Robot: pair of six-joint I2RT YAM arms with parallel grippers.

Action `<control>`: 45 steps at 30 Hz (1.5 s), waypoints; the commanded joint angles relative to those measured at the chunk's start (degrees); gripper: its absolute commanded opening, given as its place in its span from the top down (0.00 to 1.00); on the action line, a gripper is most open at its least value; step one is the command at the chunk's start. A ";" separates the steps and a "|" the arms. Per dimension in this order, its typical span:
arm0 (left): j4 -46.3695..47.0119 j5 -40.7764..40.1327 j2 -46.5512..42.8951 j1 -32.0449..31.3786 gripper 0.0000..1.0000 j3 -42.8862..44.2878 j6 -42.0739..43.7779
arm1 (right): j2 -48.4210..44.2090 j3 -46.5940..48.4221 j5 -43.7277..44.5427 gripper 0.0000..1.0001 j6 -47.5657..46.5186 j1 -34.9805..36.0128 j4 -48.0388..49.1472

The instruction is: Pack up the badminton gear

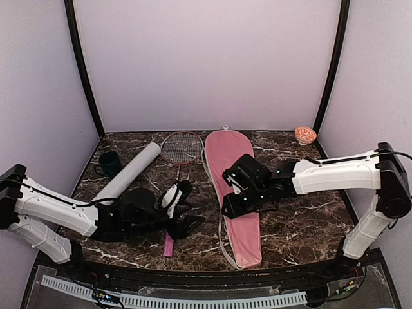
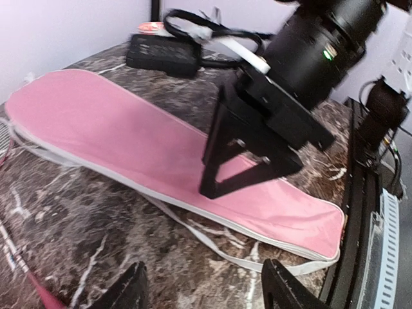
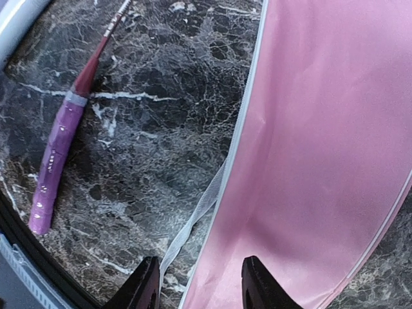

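The pink racket cover [image 3: 322, 161] runs its long edge up the frame between the open, empty right fingers [image 3: 145, 286]; the open left fingers [image 2: 132, 290] are nearer the racket handle [image 3: 55, 167].

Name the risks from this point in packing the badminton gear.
1. The right gripper hangs open over the edge of the pink cover, beside its white strap; closing here may catch the strap instead of the cover.
2. The left gripper, open and empty, points at the right gripper close by; the arms may collide.
3. The racket handle lies near the front edge of the table; a nudge could push it off.
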 commanded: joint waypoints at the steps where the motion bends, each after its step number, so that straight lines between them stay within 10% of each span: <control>1: -5.23 -8.16 -7.25 1.46 0.33 -3.59 -8.96 | 6.19 4.90 8.43 0.55 -3.06 1.11 -4.10; 22: -26.96 -17.26 -5.79 10.78 0.34 1.43 -28.02 | 26.74 22.69 17.11 0.60 -7.94 -2.12 -5.24; 45: -25.97 -6.11 9.37 19.76 0.51 9.40 -26.21 | 19.02 17.21 9.86 0.93 -8.51 -6.16 1.80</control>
